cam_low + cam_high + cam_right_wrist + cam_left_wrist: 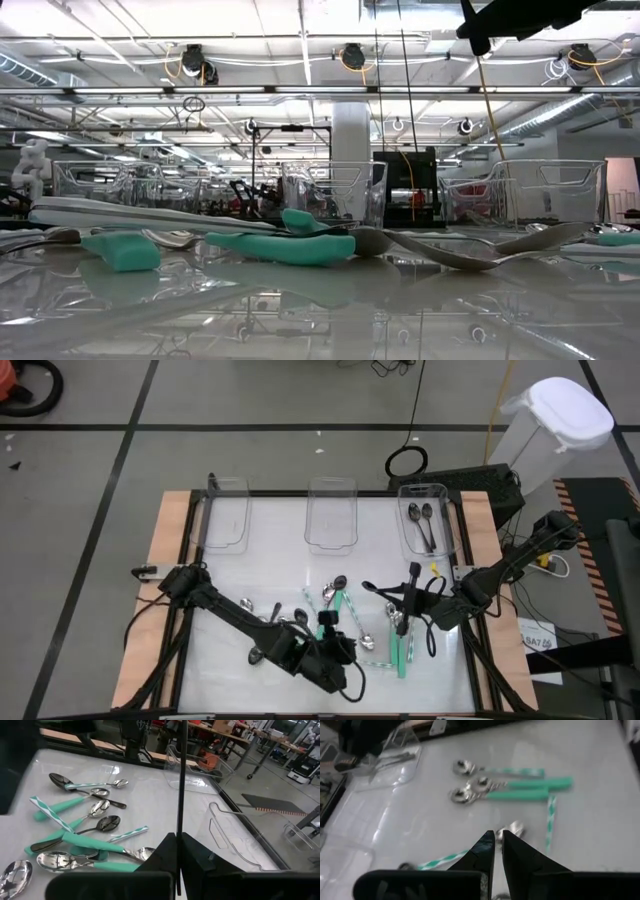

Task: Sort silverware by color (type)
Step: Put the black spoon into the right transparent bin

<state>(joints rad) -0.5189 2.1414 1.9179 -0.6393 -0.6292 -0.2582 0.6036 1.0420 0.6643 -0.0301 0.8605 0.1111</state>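
Note:
Spoons lie scattered on the white table's middle (345,610): teal-handled ones (95,842), shiny silver ones (270,615) and dark ones (107,823). My right gripper (405,610) is above the pile's right side, shut on a thin dark spoon (181,795) seen edge-on. My left gripper (330,635) hovers over the pile's near side with its fingers almost together and nothing between them (497,837). A silver spoon bowl (514,827) lies just beyond its tips. Two dark spoons (422,520) lie in the far right clear bin (445,510). My right gripper pinches the dark spoon's thin handle (180,827) between its two fingers. The spoon lies along the fingers and sticks out past their tips toward the table's left side. The gripper has the handle end. The spoon looks clear of the table.
Three clear bins stand along the far edge: left (228,515), middle (332,515) and right. They show behind the spoons in the low view (330,195). Bare table lies between the pile and the bins. A white waste bin (555,420) stands beyond the far right corner.

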